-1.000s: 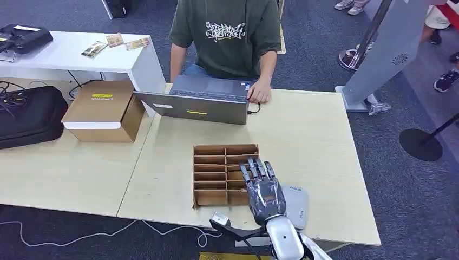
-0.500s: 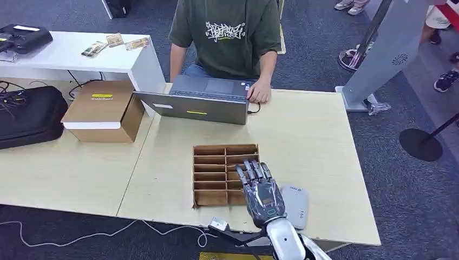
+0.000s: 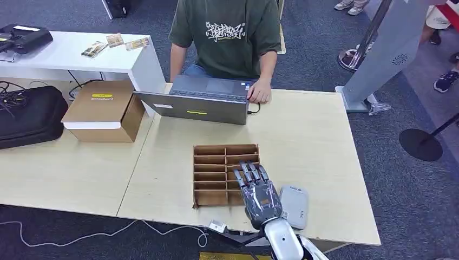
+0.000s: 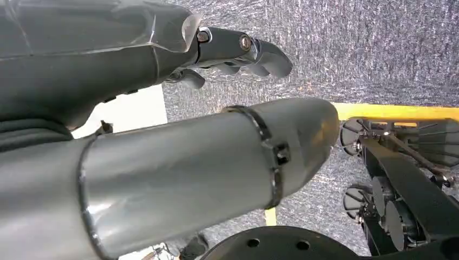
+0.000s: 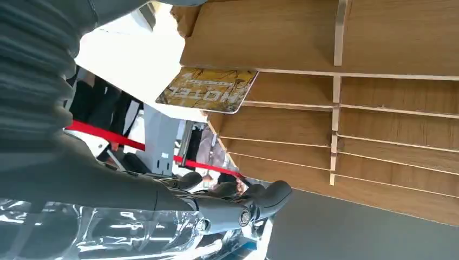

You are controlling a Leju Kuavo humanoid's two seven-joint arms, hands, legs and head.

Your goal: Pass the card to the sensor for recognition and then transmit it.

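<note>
The card [image 5: 208,89], yellow-brown with "MOTEL" printed on it, stands in a slot of the wooden divider tray [image 3: 216,173]; in the right wrist view it sits upper centre of the frame, one rounded corner projecting past the divider edge. The tray lies at lower centre of the head view on the light wood tabletop [image 3: 314,141]. The right hand [image 3: 258,196] is positioned over the tray's lower right compartments, palm down, fingers [image 3: 248,174] extended and spread, grasping nothing; the card is apart from the fingers in the right wrist view. The grey sensor [image 3: 294,206] lies flat just right of the hand, near the tabletop's lower edge. The left hand [image 4: 238,51] hangs above grey carpet with fingers extended and nothing in them. At upper centre a person in a green shirt [image 3: 227,32] operates a laptop [image 3: 200,103]. A cardboard box [image 3: 103,111] rests at left
</note>
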